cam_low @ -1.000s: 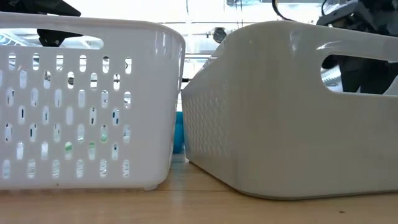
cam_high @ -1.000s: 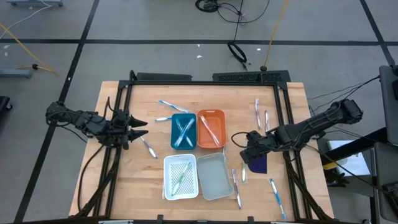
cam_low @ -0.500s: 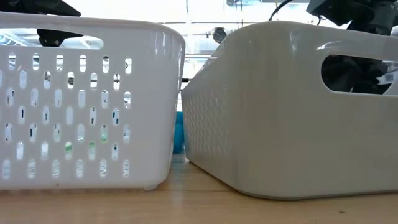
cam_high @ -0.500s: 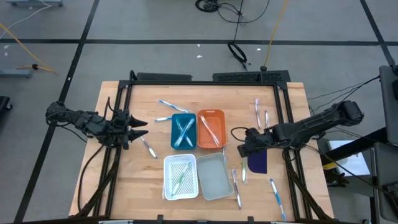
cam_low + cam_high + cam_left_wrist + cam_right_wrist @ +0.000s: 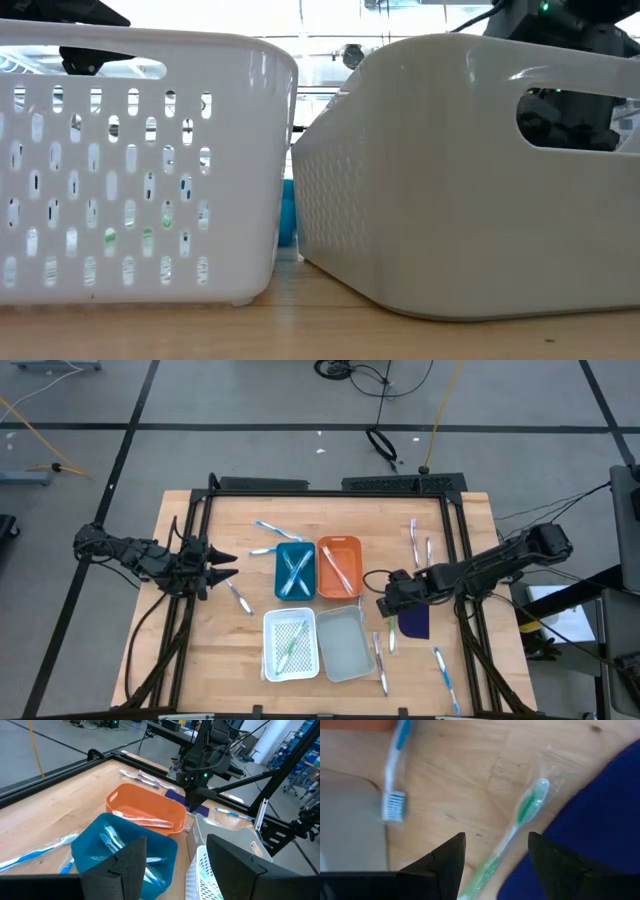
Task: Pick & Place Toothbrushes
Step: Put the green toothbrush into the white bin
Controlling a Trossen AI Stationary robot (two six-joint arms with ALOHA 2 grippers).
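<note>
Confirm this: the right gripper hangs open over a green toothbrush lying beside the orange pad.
Not quite. The pad is dark blue, not orange, as the right wrist view shows. The rest holds: the right gripper hangs open over the green toothbrush lying beside it on the table.

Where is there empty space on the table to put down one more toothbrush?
The wooden table is bare along its left side, below the left gripper and left of the white basket. It is crowded right of the grey tray, where toothbrushes lie near the right gripper.
</note>
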